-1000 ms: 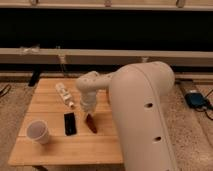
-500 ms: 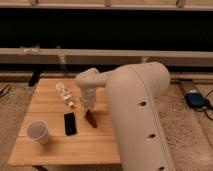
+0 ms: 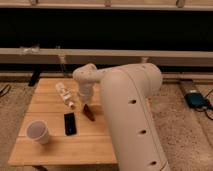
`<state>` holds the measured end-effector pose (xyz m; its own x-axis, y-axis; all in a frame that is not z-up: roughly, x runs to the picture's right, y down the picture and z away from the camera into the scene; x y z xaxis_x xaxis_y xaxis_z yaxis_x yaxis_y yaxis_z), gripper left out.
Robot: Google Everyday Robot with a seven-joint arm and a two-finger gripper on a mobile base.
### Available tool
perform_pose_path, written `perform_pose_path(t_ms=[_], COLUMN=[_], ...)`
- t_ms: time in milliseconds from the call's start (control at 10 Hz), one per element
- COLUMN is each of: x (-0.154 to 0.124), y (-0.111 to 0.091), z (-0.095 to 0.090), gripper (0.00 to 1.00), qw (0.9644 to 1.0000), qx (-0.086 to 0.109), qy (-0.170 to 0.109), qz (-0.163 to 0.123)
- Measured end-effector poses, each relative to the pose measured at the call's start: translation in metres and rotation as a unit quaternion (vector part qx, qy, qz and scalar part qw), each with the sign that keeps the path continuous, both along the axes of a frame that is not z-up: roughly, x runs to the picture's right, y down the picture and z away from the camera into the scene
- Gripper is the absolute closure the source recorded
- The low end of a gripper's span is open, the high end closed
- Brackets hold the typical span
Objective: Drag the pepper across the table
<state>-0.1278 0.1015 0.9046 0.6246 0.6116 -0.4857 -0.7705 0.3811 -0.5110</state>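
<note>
Gripper (image 3: 86,103) hangs low over the table (image 3: 55,145), right at the upper end of the pepper (image 3: 89,114), which lies just right of the phone (image 3: 70,123). I cannot tell the gripper's state. The drag looks underway; next, letting go of the pepper and moving away, clear of the phone.

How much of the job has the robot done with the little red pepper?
The slim dark red glossy pepper lies near the middle of the light wooden slatted table, beside the black rectangular phone. The gripper sits right above the pepper's upper end, seemingly touching it, so dragging looks under way. Plenty of table is left to cross.
</note>
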Motion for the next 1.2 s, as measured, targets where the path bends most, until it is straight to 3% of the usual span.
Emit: perform_pose_path(t_ms=[100, 400, 700, 1200], x=[0.001, 0.002, 0.008, 0.004], y=[-0.006, -0.017, -0.024, -0.023], z=[0.004, 0.010, 0.014, 0.014], gripper=[0.46, 0.21, 0.20, 0.20], qw=[1.0000, 0.9996, 0.9989, 0.9988], qx=[0.006, 0.020, 0.034, 0.034], qy=[-0.003, -0.010, -0.032, -0.034], qz=[-0.003, -0.015, -0.009, -0.009])
